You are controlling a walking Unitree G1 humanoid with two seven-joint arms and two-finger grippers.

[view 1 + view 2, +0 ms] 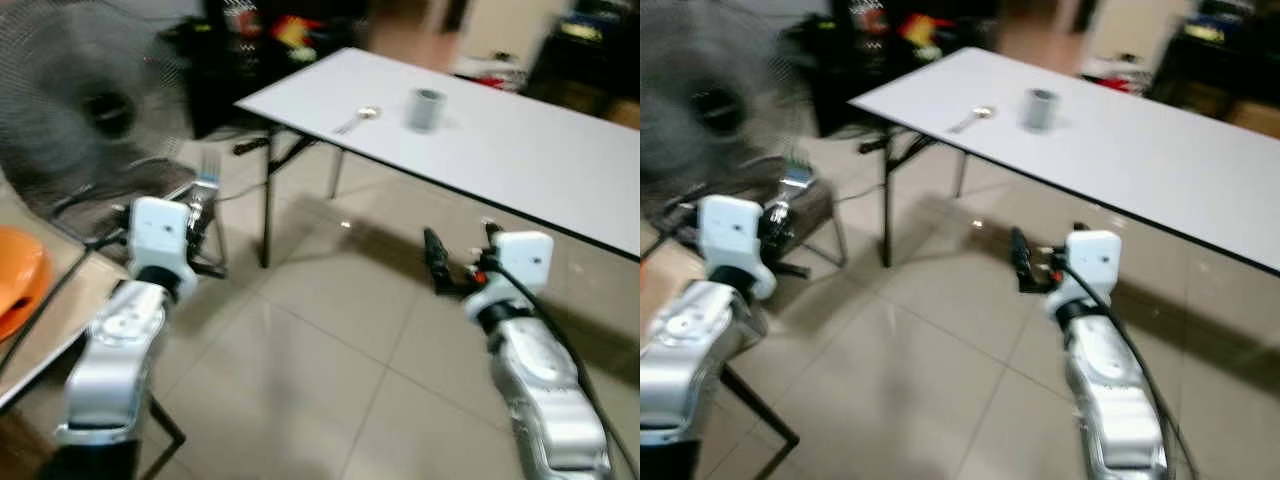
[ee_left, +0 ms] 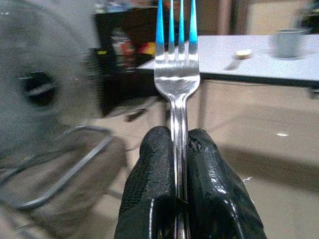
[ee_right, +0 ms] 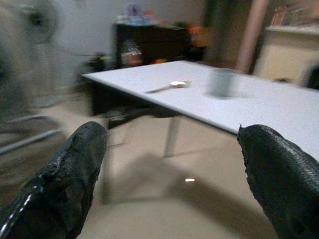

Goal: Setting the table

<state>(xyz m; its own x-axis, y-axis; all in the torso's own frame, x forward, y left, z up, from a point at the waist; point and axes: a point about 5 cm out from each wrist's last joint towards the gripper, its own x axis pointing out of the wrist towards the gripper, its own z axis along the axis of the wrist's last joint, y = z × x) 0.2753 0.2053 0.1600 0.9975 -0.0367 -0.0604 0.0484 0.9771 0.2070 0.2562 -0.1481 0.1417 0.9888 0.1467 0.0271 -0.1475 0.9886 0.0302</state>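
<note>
Left gripper (image 2: 180, 174): jaws clamped on the fork (image 2: 177, 64) by its handle, tines up and forward, ready to carry over. Right gripper (image 3: 174, 164): jaws apart, empty. White tabletop (image 1: 520, 150) lies ahead, well apart, already holding a spoon (image 1: 358, 119) beside a cup (image 1: 427, 109).

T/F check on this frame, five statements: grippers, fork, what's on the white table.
1. The left gripper is shut on a fork. True.
2. The fork's tines point down toward the floor. False: they stick up, away from the fingers.
3. The right gripper holds a spoon. False: it is open and empty; the spoon lies on the white table.
4. A grey cup stands on the table near the spoon. True.
5. The fork already lies on the table. False: it is in the left gripper.
</note>
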